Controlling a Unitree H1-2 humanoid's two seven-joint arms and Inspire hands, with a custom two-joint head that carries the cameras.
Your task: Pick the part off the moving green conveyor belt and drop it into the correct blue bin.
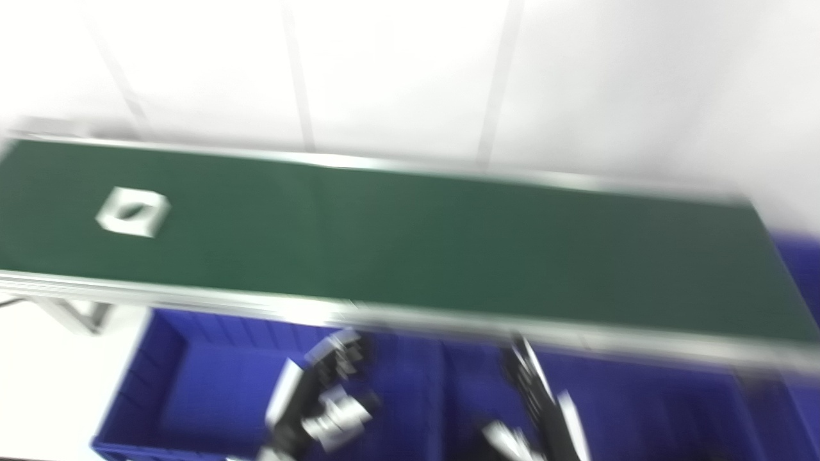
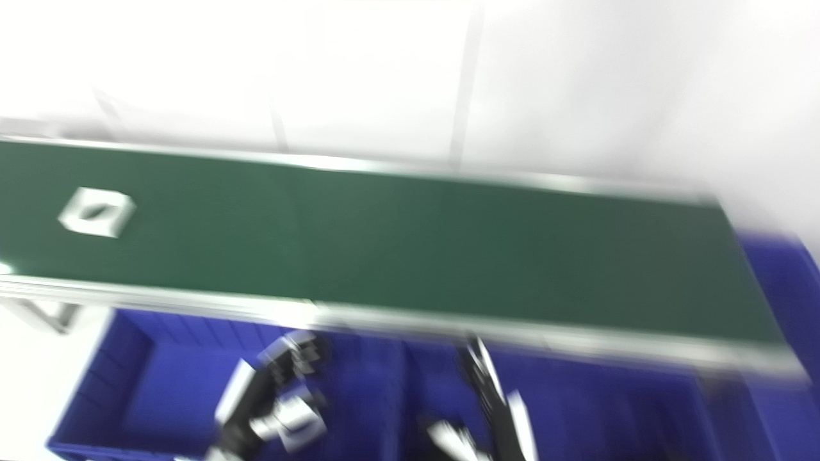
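Note:
A white square part with a dark hole (image 1: 133, 212) lies on the green conveyor belt (image 1: 410, 243) near its left end; it also shows in the right eye view (image 2: 97, 212). My left hand (image 1: 323, 400) hangs low over the left blue bin (image 1: 160, 384), below the belt's near rail. My right hand (image 1: 535, 410) hangs low over the middle blue bin (image 1: 640, 410). Both hands are far from the part and appear to hold nothing. The picture is blurred, so the finger positions are unclear.
The belt's metal rail (image 1: 256, 301) runs along the near edge above the bins. Another blue bin (image 1: 801, 262) sits past the belt's right end. A white panelled wall (image 1: 410, 70) stands behind the belt. A metal leg (image 1: 70, 314) stands at the left.

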